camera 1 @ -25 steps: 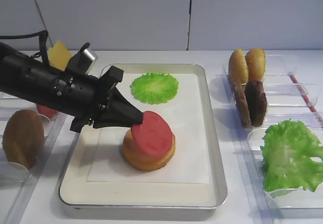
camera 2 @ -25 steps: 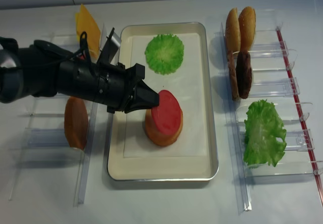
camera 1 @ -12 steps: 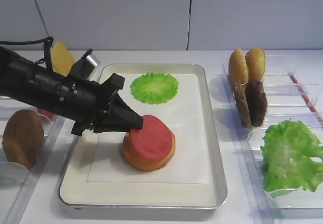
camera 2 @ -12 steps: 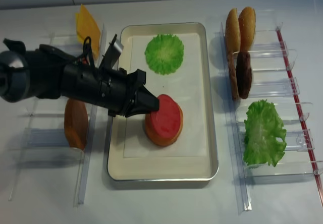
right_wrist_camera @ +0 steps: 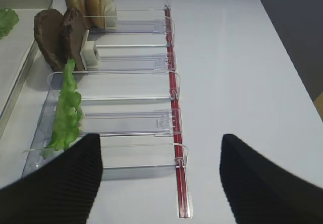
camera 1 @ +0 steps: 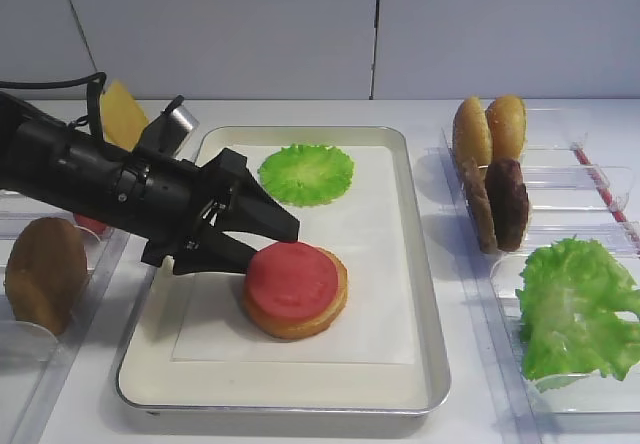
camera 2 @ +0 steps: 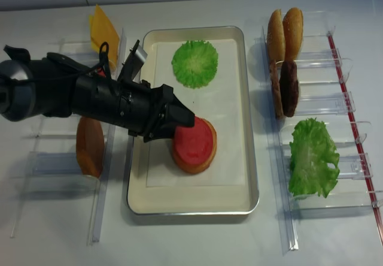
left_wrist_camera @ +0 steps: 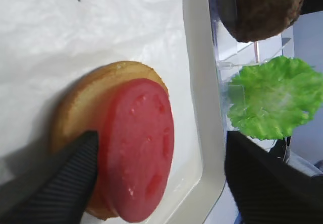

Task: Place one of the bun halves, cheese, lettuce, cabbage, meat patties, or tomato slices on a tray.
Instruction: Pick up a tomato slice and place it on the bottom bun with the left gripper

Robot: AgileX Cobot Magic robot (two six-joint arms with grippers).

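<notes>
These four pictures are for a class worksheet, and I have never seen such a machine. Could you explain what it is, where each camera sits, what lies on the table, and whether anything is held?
It is a two-armed robot assembling a toy burger. Two pictures look down from above; the other two come from cameras on each wrist. The left gripper, black, has its jaws spread open beside a tomato slice that lies on a bun half on the metal tray, so nothing is held. A lettuce piece also lies on the tray. Clear racks at the sides hold more buns, meat patties, lettuce and cheese. The right gripper, seen only in its own wrist view, is open and empty in front of the right rack.
</notes>
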